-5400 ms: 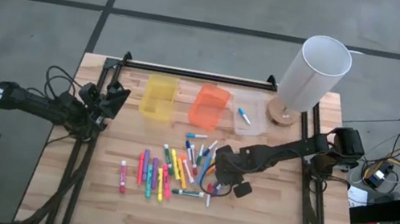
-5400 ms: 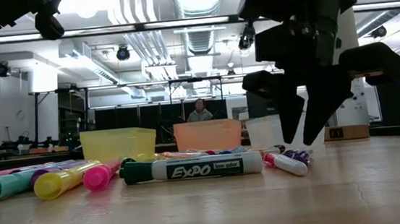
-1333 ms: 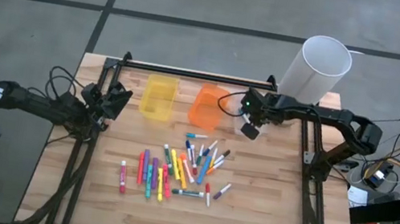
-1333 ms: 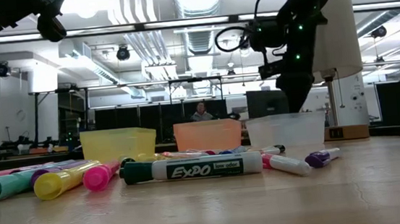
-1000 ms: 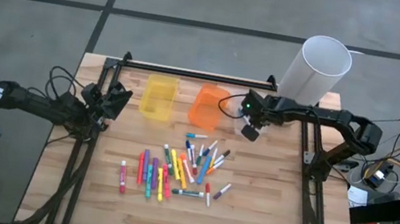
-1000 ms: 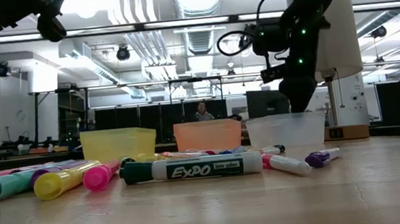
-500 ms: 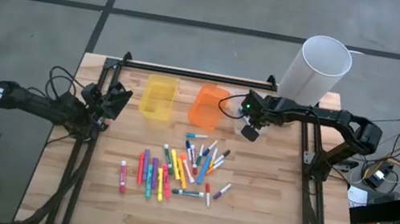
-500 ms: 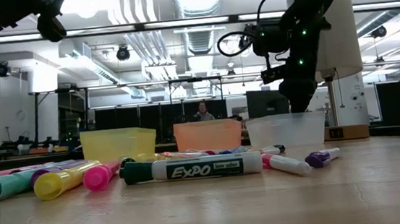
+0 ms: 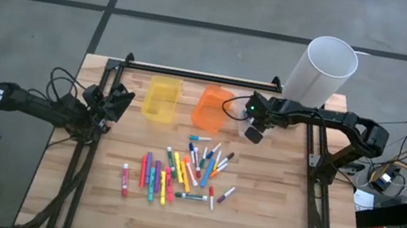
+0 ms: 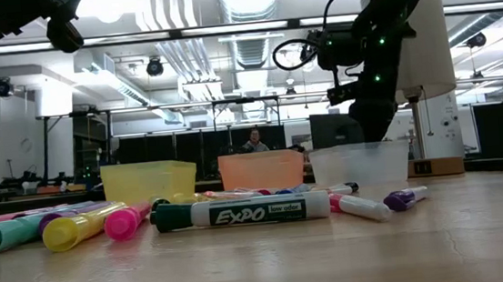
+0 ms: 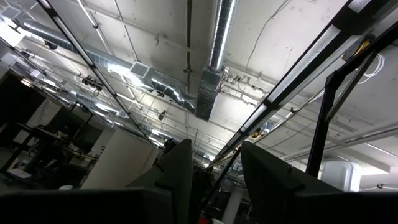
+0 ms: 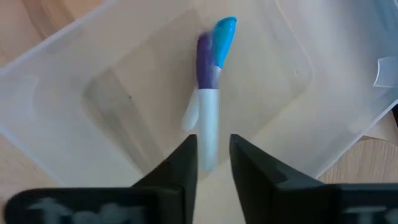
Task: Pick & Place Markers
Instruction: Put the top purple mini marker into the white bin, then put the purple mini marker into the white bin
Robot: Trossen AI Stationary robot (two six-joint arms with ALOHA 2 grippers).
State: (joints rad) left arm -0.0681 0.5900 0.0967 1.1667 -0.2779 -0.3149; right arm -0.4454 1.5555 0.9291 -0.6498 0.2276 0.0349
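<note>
Right gripper (image 12: 208,163) fingers parted, over clear bin (image 12: 56,74), smooth translucent plastic; white-barrelled, purple-capped marker (image 12: 205,109) just ahead of fingertips beside blue-capped marker (image 12: 224,38) on bin floor. Judged: two binned, loose marker pile (image 9: 181,172) left on wood table (image 9: 268,224). Left gripper (image 11: 214,165) parked above table's left side, fingers apart, empty

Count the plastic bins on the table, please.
3, in one row at the table's far side: a yellow bin, an orange bin, and a clear bin under the right claw.
</note>
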